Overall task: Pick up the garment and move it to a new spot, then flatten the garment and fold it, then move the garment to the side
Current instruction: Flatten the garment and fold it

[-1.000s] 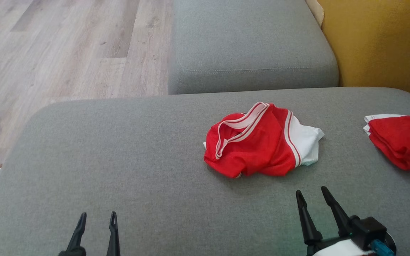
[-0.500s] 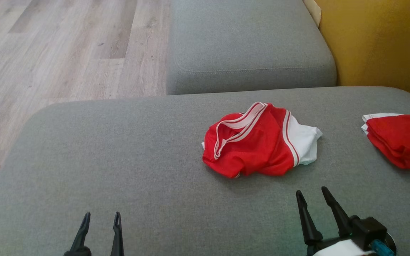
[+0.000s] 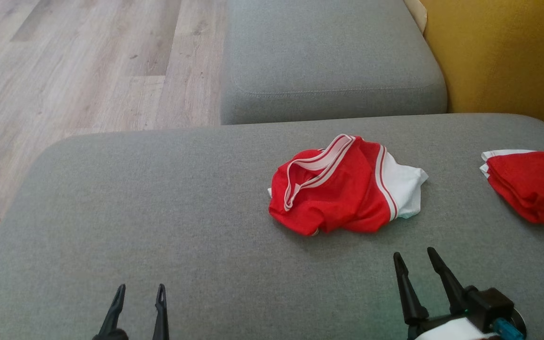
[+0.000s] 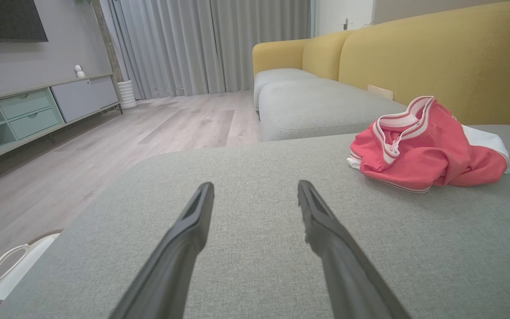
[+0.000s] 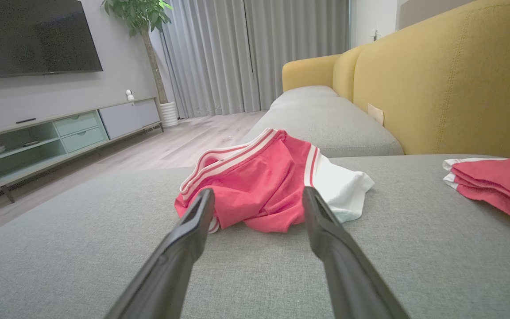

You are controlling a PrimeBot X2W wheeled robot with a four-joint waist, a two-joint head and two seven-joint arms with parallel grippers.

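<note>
A crumpled red garment (image 3: 343,189) with white trim and a white side panel lies on the grey cushion (image 3: 158,198), right of centre. It also shows in the left wrist view, as the garment (image 4: 423,148) off to the right, and in the right wrist view, as the garment (image 5: 264,181) straight ahead of the fingers. My right gripper (image 3: 414,257) stands open just short of it, nothing between its fingers. My left gripper (image 3: 140,288) is open at the lower left, well apart from the garment. Both hover low over the cushion.
A folded red garment (image 3: 531,189) lies at the cushion's right edge. A second grey cushion (image 3: 328,61) sits behind, with the yellow sofa back (image 3: 508,56) to the right. Wood floor (image 3: 78,71) lies beyond the cushion's left edge, and a white basket (image 4: 11,270) stands there.
The left gripper has crept slightly to the right along the bottom edge. The view has shifted a little. The garment and right gripper have stayed put.
</note>
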